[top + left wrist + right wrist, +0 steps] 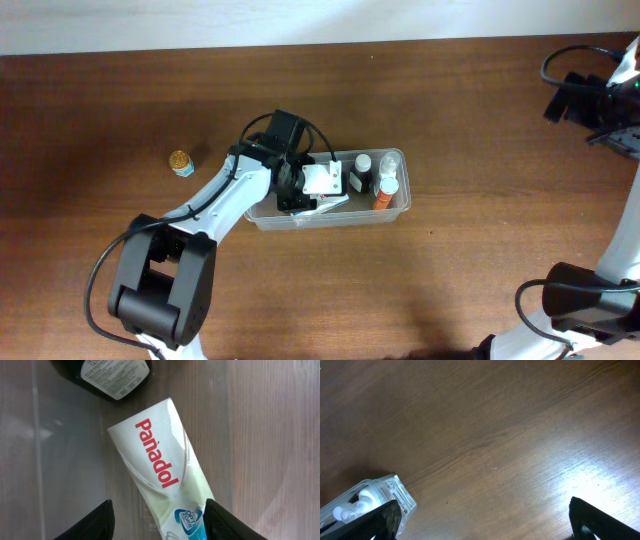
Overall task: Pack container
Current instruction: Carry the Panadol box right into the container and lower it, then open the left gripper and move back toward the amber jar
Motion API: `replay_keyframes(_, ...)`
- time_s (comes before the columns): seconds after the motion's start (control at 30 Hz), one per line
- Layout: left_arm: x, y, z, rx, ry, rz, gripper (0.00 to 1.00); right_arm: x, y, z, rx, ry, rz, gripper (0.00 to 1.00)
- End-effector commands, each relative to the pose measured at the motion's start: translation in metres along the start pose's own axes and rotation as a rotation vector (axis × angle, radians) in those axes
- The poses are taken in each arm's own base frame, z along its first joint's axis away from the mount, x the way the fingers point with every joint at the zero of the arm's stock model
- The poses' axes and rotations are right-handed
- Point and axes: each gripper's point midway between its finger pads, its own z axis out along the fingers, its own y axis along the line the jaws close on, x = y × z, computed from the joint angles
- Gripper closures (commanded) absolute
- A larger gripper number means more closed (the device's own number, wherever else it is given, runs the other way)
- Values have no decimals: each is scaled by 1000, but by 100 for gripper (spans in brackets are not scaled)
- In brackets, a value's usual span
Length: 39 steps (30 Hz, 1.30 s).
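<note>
Container point(370, 217) is sitting mid-table, long side running left-right. Inside, a white Panadol box point(150, 465) is lying slanted in the left half, with a dark bottle point(112, 375) with a white label just beyond it. A few small bottles are standing at the right end: a white-capped one point(363, 161), a clear one point(391, 160) and an orange one point(383, 197).

Left gripper point(300, 192) is hanging over the container's left half, pointing down at the box. Its jaws are standing spread, one finger point(97, 522) on each side of the box's lower end, not pinching it. Can't tell if the other finger is grazing the box corner.

Gold-capped bottle point(180, 162) is standing on the table point(100, 100), well apart to the container's left.

Right gripper point(482, 520) is hovering over bare wood off to the right, jaws spread wide, holding nothing. The container's corner is just showing at the edge of its wrist view.
</note>
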Motion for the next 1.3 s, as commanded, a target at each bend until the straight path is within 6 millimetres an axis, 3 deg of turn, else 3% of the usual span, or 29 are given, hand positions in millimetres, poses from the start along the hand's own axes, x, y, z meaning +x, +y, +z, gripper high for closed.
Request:
replay_keyframes(0.0, -20, 21, -22, -70, -45, -38, 41, 0, -2, -14, 0, -39, -5, 1)
replay_keyframes(0.2, -32, 53, -76, -254, -34, -204, 36, 0, -2, -14, 0, -39, -5, 1)
replay_keyframes(0.27, -38, 56, -102, -307, -52, -282, 31, 0, -2, -14, 0, -39, -5, 1)
replay_keyframes(0.33, -40, 57, -126, -363, -64, -365, 17, 0, -2, -14, 0, -39, -5, 2)
replay_keyframes(0.4, -40, 59, -158, -451, -84, -476, 13, 0, -2, -14, 0, -39, -5, 2)
replay_keyframes(0.47, -43, 56, -187, -510, -119, -542, 1, 0, -2, -14, 0, -39, -5, 2)
replay_keyframes(0.57, -53, 44, -228, -565, -200, -586, 1, 0, -2, -14, 0, -39, -5, 2)
replay_keyframes(0.73, -64, 24, -280, -631, -302, -586, 0, 0, -2, -14, 0, -39, -5, 2)
replay_keyframes(0.8, -59, 24, -295, -678, -312, -597, 1, 1, -2, -14, 0, -38, -6, 1)
replay_keyframes(0.9, -13, 45, -311, -810, -274, -836, 1, 0, -2, -14, 0, -39, -5, 1)
replay_keyframes(0.93, 17, 55, -312, -837, -260, -974, 0, 0, -2, -14, 0, -39, -5, 2)
replay_keyframes(1.0, 55, 66, -309, -850, -249, -1154, 1, 0, -2, -14, 0, -39, -5, 1)
replay_keyframes(1.13, 112, 76, -286, -774, -230, -1395, 1, 0, -2, -14, 0, -39, -5, 1)
replay_keyframes(1.27, 161, 75, -247, -662, -141, -1552, 1, 0, -2, -14, 0, -39, -5, 1)
